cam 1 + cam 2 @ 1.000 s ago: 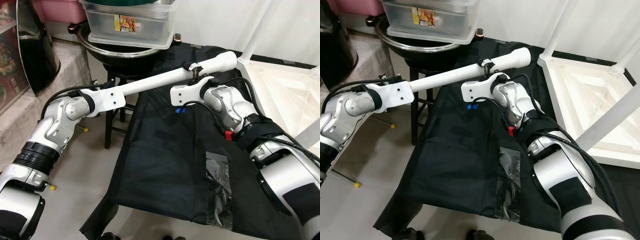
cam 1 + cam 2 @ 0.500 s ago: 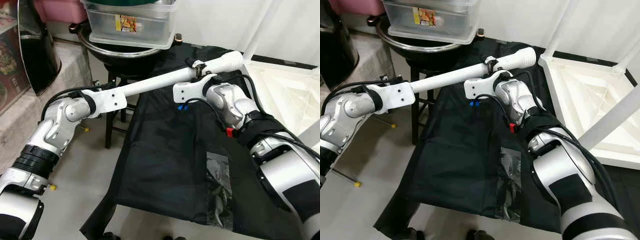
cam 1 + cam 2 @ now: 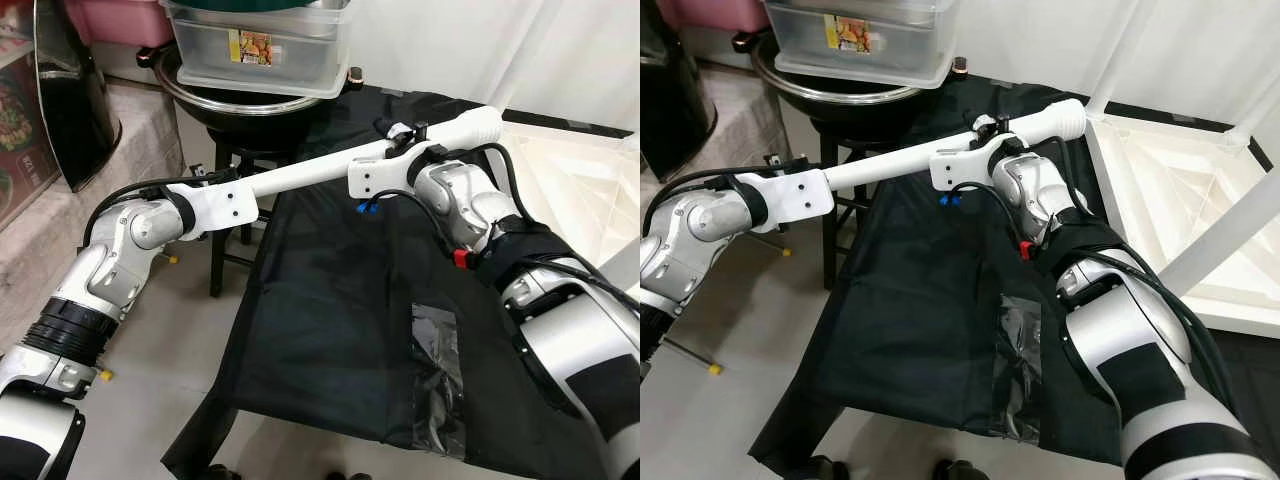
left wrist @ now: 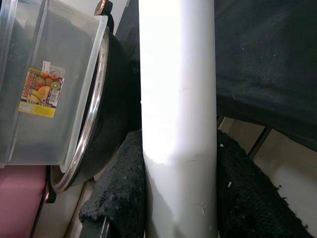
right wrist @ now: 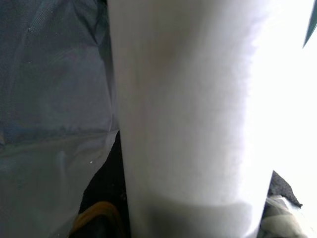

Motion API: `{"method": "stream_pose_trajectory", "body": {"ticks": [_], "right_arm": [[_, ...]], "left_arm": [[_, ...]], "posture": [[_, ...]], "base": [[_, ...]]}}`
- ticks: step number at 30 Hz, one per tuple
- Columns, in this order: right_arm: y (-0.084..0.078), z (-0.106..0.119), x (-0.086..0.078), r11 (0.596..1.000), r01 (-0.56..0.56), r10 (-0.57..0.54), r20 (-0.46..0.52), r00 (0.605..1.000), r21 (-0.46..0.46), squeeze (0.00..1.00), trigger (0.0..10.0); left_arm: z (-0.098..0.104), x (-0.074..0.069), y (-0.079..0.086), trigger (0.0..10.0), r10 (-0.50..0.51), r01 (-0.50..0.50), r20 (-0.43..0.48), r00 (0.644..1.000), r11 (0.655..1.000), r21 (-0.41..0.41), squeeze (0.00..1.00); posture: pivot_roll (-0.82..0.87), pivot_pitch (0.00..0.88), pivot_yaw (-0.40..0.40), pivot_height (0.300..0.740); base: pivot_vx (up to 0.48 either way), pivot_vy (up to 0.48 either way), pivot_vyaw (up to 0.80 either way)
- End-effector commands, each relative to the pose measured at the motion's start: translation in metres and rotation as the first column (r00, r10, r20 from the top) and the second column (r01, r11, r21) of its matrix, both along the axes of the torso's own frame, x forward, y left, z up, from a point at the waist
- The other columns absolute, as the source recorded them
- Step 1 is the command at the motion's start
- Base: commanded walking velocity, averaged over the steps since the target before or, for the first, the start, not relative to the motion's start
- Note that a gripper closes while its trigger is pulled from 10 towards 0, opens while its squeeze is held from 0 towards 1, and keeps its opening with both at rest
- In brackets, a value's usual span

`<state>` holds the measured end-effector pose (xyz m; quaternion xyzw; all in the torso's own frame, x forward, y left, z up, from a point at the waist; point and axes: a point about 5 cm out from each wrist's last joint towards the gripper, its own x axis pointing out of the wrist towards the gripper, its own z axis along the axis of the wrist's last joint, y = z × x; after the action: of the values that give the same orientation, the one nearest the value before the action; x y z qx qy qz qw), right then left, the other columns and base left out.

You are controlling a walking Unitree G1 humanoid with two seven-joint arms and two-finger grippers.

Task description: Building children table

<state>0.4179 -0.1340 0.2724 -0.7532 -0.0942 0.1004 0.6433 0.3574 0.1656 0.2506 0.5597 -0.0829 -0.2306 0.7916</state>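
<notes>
A long white table leg [image 3: 320, 170] hangs level above the black cloth, held by both grippers. My left gripper [image 3: 240, 190] is shut on its near end; in the left wrist view the leg [image 4: 178, 124] runs between the black padded fingers [image 4: 119, 198]. My right gripper [image 3: 408, 140] is shut on the leg close to its far end, and the leg [image 5: 188, 119] looms close in the right wrist view. The far tip [image 3: 1070, 115] lies just short of the corner of the upturned white tabletop [image 3: 1170, 190], which has three white legs [image 3: 1230, 235] standing on it.
A clear plastic bin [image 3: 260, 45] sits in a wide metal basin [image 3: 250, 105] on a black stool [image 3: 235, 230] behind the leg. A black cloth [image 3: 340, 300] with a clear plastic bag [image 3: 435, 370] covers a table. A dark rounded appliance [image 3: 70, 90] stands at far left.
Both grippers have carried the white leg to the right, so its far tip is now closer to the corner of the upturned tabletop. The grips are unchanged.
</notes>
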Motion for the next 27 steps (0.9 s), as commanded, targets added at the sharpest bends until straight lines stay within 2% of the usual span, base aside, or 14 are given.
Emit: {"method": "stream_pose_trajectory", "body": {"ticks": [1,9,10,21,22,23,27], "right_arm": [[0.001,0.001,0.0,1.0,-0.01,0.01,-0.001,1.0,0.008,0.0,0.0],[0.003,0.002,0.0,1.0,-0.019,0.019,-0.005,1.0,0.019,0.0,0.0],[0.003,0.002,0.0,1.0,-0.02,0.02,-0.004,1.0,0.019,0.0,0.0],[0.005,0.004,-0.001,0.999,-0.032,0.032,0.003,0.999,0.027,0.0,0.0],[0.003,0.001,-0.001,1.0,-0.026,0.026,-0.006,1.0,0.015,0.0,0.0],[0.001,-0.002,-0.001,1.0,-0.021,0.021,-0.01,1.0,0.005,0.0,0.0],[-0.001,-0.005,-0.001,1.0,-0.014,0.014,-0.019,1.0,0.001,0.0,0.0]], "left_arm": [[0.003,-0.003,-0.001,10.0,-0.014,0.014,0.008,1.0,1.0,-0.021,0.0],[0.004,-0.002,0.0,10.0,0.008,-0.007,0.016,1.0,0.998,-0.065,0.0],[0.004,-0.001,0.001,10.0,0.013,-0.013,0.003,1.0,0.996,-0.086,1.0],[0.002,-0.004,0.0,10.0,0.005,-0.007,-0.017,1.0,0.994,-0.109,1.0],[-0.004,-0.004,0.012,10.0,0.054,-0.054,-0.008,0.999,0.996,-0.065,0.0],[-0.007,-0.004,0.02,10.0,0.089,-0.089,0.009,0.996,0.995,-0.045,0.0],[-0.007,-0.005,0.026,10.0,0.114,-0.113,0.03,0.993,0.993,-0.03,0.0]], "posture": [[0.1,0.085,-0.083,0.74],[0.1,0.088,-0.084,0.74],[0.1,0.087,-0.084,0.74],[0.1,0.088,-0.084,0.74],[0.1,0.084,-0.082,0.74],[0.1,0.084,-0.082,0.74],[0.1,0.084,-0.082,0.74]], "base": [[0.0,0.0,0.0],[0.0,0.0,0.0],[0.0,0.0,0.0],[0.0,0.0,0.0],[0.0,0.0,0.0],[0.0,0.0,0.0],[0.0,0.0,0.0]]}}
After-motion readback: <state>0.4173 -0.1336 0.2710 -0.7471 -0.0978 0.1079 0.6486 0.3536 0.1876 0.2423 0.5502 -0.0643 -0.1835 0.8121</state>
